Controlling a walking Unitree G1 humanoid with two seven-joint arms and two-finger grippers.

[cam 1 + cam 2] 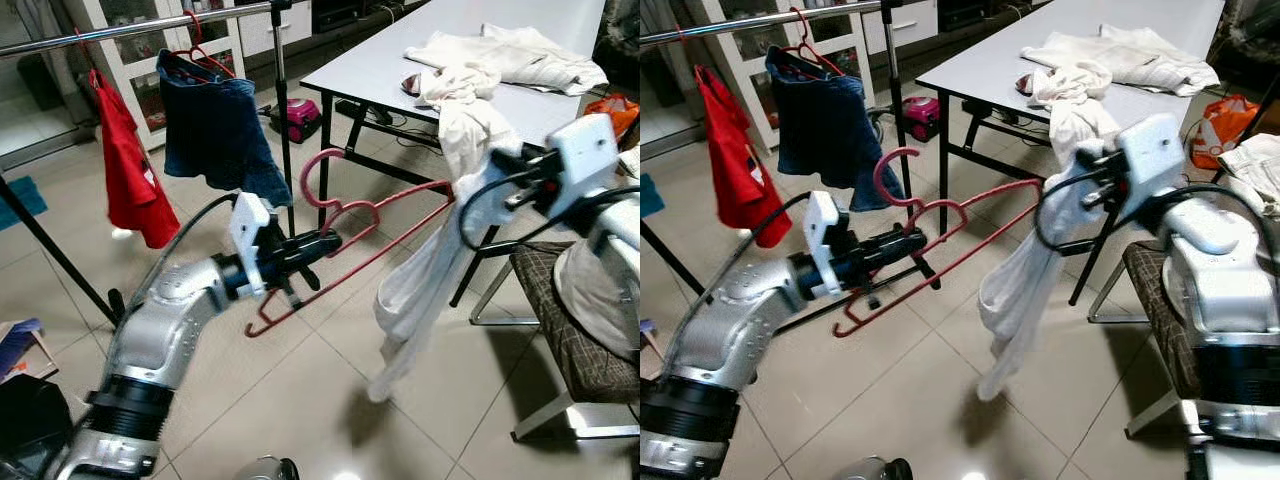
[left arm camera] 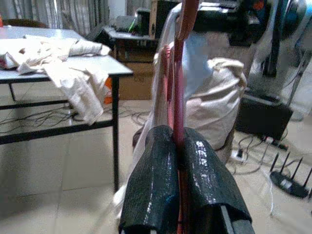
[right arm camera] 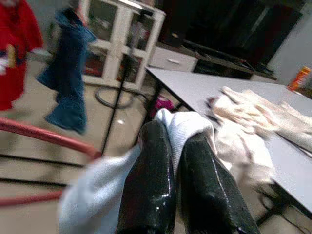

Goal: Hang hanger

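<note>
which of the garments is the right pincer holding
The white garment dangling off the red hanger, pinched by the right pincer; the red shirt and blue one hang on the rail.

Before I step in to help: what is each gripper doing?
Left gripper: shut on the red hanger.
Right gripper: shut on the white garment.

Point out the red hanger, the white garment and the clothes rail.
red hanger [image 1: 330,160]: left eye view, on its hook.
white garment [image 1: 420,290]: left eye view, on the hanging cloth.
clothes rail [image 1: 120,28]: left eye view, on the horizontal bar.
</note>
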